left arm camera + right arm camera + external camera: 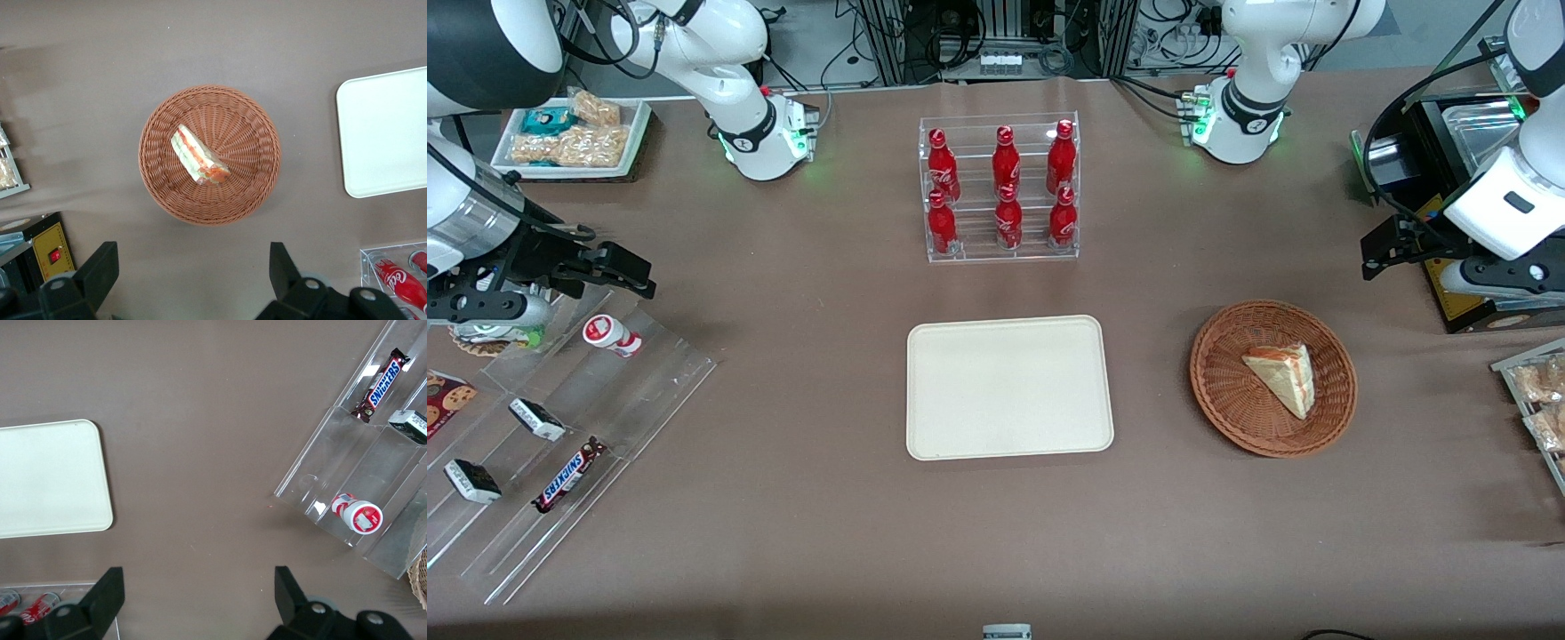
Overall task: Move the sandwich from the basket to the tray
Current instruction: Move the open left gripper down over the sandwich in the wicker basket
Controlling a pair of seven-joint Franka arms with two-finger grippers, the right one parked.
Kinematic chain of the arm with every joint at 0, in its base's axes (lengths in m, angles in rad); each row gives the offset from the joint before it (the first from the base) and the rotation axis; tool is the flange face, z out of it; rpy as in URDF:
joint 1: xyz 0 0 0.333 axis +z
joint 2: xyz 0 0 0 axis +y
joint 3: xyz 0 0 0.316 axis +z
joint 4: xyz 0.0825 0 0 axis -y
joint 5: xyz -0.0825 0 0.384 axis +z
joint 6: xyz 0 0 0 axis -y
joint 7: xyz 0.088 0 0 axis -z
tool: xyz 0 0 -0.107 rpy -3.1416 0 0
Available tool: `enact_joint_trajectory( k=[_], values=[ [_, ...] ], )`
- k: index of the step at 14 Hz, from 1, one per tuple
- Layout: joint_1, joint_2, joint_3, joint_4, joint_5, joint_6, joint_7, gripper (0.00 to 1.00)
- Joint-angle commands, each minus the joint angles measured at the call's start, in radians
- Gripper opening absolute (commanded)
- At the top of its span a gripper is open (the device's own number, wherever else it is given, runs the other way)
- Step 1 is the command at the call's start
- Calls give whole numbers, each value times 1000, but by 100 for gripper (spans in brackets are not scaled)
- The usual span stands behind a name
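Looking down from your wrist camera: sandwich point(199, 159) lies in basket point(160, 193), untouched. Your gripper point(193, 280) hovers high above counter point(800, 533), fingers spread wide, empty, farther from front camera than basket. Tray point(1005, 388) beside basket, bare.

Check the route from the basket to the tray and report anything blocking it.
Nothing visible blocks it. The sandwich lies in the basket, and only bare tabletop separates it from the tray. The open gripper hovers above the table beside the basket, holding nothing.
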Motion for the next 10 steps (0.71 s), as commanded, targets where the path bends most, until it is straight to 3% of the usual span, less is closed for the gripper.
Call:
enact_joint_trajectory(
  k=[1,10],
  values=[
    [19,27,-13,41,-14,-36,11,100],
    [10,52,-14,-1,1,-54,-36,100]
  ],
)
